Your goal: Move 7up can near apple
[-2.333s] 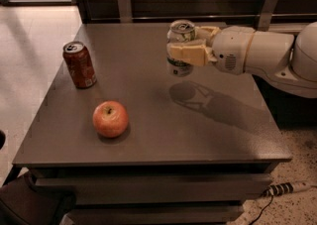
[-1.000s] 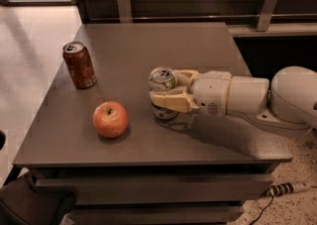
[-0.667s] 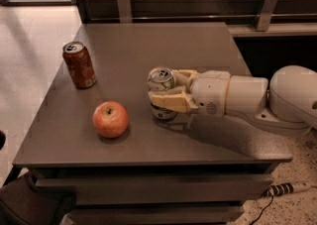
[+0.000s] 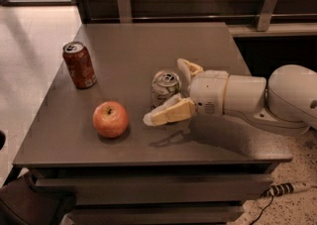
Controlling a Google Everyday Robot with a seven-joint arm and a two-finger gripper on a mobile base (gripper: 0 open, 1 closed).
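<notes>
The 7up can (image 4: 164,87), white-green with a silver top, stands upright on the grey table (image 4: 124,50), a short way right of the apple (image 4: 110,119). The apple is red-orange with a dark stem and sits near the table's front left. My gripper (image 4: 166,90) reaches in from the right with its fingers spread wide around the can. The near finger (image 4: 168,112) lies in front of the can and the far finger (image 4: 187,68) behind it. The can stands free between them.
A red-brown soda can (image 4: 79,64) stands upright at the table's left edge, behind the apple. A wooden wall with metal brackets (image 4: 267,6) runs behind the table. My white arm (image 4: 257,97) spans the table's right side. A power strip (image 4: 285,188) lies on the floor at right.
My gripper carried the 7up can from the far right down to the table beside the apple, then opened its fingers and let go of the can.
</notes>
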